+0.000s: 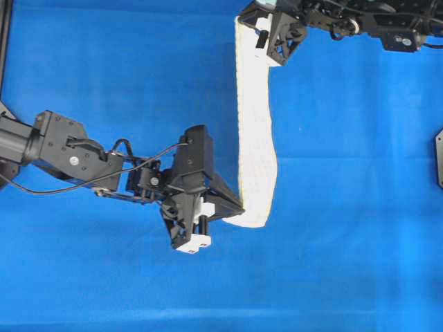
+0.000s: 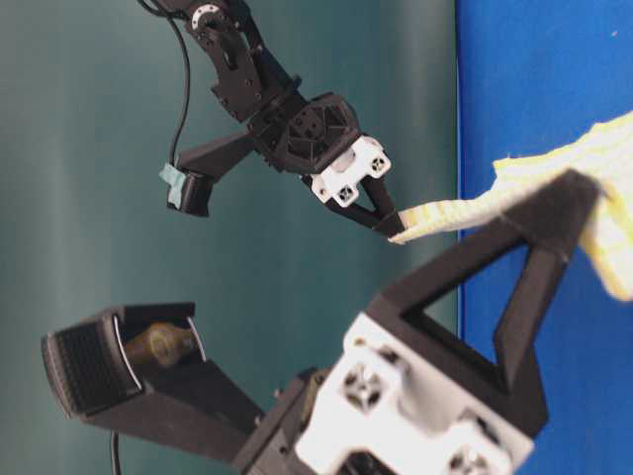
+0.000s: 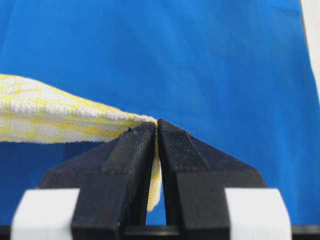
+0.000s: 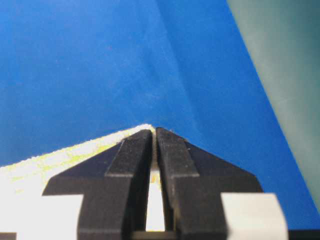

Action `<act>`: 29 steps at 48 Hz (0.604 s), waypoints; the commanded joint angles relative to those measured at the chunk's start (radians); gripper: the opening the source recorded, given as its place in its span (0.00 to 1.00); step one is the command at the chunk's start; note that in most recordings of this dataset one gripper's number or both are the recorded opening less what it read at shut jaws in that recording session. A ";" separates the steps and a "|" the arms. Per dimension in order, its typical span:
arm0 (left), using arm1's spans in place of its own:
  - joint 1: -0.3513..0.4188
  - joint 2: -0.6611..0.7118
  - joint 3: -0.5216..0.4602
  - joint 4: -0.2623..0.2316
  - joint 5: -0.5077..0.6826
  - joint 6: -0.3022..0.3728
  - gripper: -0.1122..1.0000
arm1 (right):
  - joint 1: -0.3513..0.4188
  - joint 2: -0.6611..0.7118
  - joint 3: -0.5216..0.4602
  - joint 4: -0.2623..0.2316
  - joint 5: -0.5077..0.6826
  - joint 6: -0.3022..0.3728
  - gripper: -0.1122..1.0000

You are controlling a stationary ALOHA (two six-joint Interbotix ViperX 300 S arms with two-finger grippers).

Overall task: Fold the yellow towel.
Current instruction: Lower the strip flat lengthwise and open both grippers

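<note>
a: where's the thin yellow-and-white checked cotton towel [image 1: 255,131] now?

b: strung between the two arms over the blue-covered desk [image 1: 104,62]. from overhead it reads as one long narrow strip, running from the right claw [image 1: 257,31] at the top edge down to the left claw [image 1: 237,211] near the middle. it looks already doubled over lengthwise, though i can't count the layers from here.

a: and the claws themselves?

b: both pinched tight on cloth. the left wrist view shows the black ribbed fingers [image 3: 134,150] pressed together with a sliver of yellow hem caught between them, and the right wrist view shows the same thing, a corner of cloth sticking out past the closed tips.

a: how do you reckon it handles?

b: light and completely limp. the strip bows sideways partway along instead of hanging straight, so it has no stiffness of its own and will go wherever the arms drag it. the weave looks slightly nubbly, so i'd judge it grips well enough against those ribbed pads, not slippery. nothing fragile about it.

a: so where should it be held?

b: right where it is, at the end corners on the hem, where the cloth is thickest. a pinch that small could let one layer slide out if the ends are pulled apart hard. whether the middle touches the desk or hangs clear i can't tell; the table-level view is too crowded by the near claw.
</note>
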 commanded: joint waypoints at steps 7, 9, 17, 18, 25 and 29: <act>-0.081 -0.043 0.011 0.003 -0.011 -0.002 0.12 | -0.020 0.011 -0.052 -0.002 -0.011 0.002 0.13; -0.081 -0.044 0.012 0.002 -0.011 -0.002 0.12 | -0.017 0.014 -0.054 -0.002 -0.011 0.002 0.13; -0.078 -0.043 0.015 0.003 -0.005 0.002 0.12 | -0.017 0.017 -0.055 -0.002 -0.008 0.002 0.13; -0.077 -0.043 0.017 0.003 -0.002 0.002 0.12 | -0.017 0.018 -0.055 -0.002 -0.006 0.002 0.13; -0.067 -0.034 0.018 0.003 0.023 0.000 0.12 | -0.014 0.020 -0.055 -0.002 -0.003 0.002 0.13; -0.064 -0.031 0.017 0.003 0.026 0.000 0.12 | -0.006 0.026 -0.057 -0.002 -0.005 0.000 0.13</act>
